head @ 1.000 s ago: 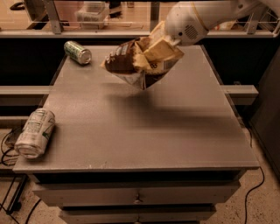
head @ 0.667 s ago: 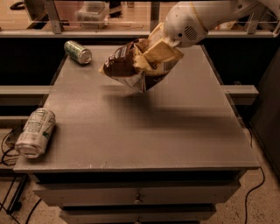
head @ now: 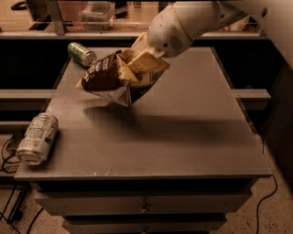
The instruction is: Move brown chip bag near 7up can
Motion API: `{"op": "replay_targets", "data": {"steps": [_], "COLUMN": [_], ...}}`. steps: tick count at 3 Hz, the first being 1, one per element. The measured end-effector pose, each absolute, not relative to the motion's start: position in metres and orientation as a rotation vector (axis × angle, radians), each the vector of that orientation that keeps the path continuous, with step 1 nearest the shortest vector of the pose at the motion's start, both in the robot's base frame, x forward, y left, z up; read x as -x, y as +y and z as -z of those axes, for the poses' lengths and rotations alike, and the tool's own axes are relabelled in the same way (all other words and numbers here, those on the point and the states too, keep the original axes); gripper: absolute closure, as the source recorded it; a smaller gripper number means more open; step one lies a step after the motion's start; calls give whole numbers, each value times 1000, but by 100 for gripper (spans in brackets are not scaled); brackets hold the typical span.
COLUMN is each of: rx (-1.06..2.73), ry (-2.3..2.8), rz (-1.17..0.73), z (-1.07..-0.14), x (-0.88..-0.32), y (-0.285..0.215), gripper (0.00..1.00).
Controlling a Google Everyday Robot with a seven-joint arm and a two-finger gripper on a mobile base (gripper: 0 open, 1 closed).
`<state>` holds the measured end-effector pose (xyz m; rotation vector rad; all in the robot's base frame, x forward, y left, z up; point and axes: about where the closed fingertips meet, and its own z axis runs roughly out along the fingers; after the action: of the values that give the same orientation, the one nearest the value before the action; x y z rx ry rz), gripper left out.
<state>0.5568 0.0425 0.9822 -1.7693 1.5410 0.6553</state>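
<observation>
The brown chip bag (head: 109,77), dark brown with a pale lower part, hangs in the air above the left middle of the grey table (head: 183,132). My gripper (head: 141,64) is shut on the bag's right end and holds it clear of the tabletop. The 7up can (head: 37,138), pale silvery-white with green print, lies on its side at the table's front left edge, well below and left of the bag.
A darker all-green can (head: 82,54) lies on its side at the table's back left corner. A shelf with a clear container (head: 97,11) runs behind the table. Drawers sit under the tabletop. Cables lie on the floor at both sides.
My gripper has carried the brown chip bag left and toward the front, closer to the 7up can. Both cans have stayed put.
</observation>
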Motion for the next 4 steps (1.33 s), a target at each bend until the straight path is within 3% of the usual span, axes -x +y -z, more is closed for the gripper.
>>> {"op": "replay_targets", "data": {"steps": [1,2,4], "rx": [1788,1766,1700], "ry": [1488,1479,1499], "rz": [-721,-770,-794], "z": [-967,-946,-913], "x": [-536,-520,-507], "y": [80,105,123], "gripper": [100,82,35]}}
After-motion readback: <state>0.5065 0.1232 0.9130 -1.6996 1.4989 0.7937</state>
